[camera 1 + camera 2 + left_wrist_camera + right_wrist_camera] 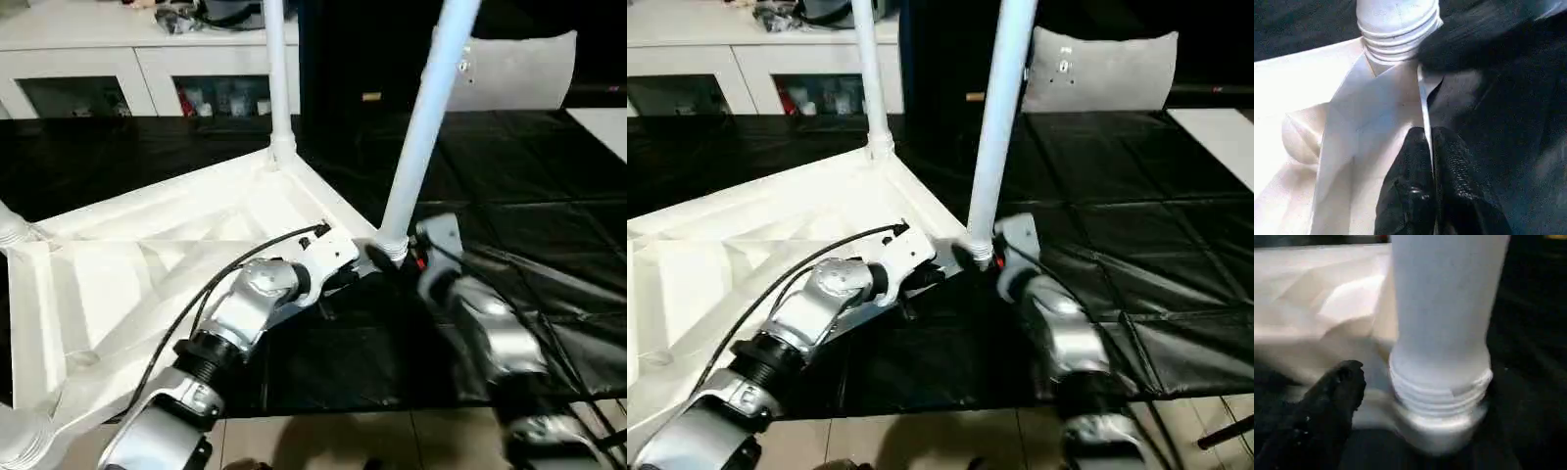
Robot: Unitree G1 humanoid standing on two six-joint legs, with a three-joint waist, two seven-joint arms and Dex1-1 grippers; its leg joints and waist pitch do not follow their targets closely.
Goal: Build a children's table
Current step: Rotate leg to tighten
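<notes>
Left eye view: the children's table [147, 264] lies upside down on a black mat [529, 186], its ribbed underside facing up, its long axis running from the near left toward the far right. Two legs stand upright in corner sockets: the far leg [277, 69] at the back corner, and the near leg [423, 127] at the right corner, leaning a little to the right as it rises out of the picture. More socket corners sit at the left edge of the picture.

The left tool [1430, 161] sits at the table's right-hand rim, just short of the near leg's socket. In the left wrist view its two black fingers [1408, 181] are pressed together on the thin white edge of the table, pinching it, with the threaded base of the near leg just beyond.

The right tool [1327, 406] sits just beside the base of the near leg, on the mat side. The right wrist view shows one black finger next to the threaded collar [1440, 391] where the leg enters its socket; this tool is spread, but I cannot tell whether it touches the leg.

A white cabinet [118, 69] stands beyond the mat.
</notes>
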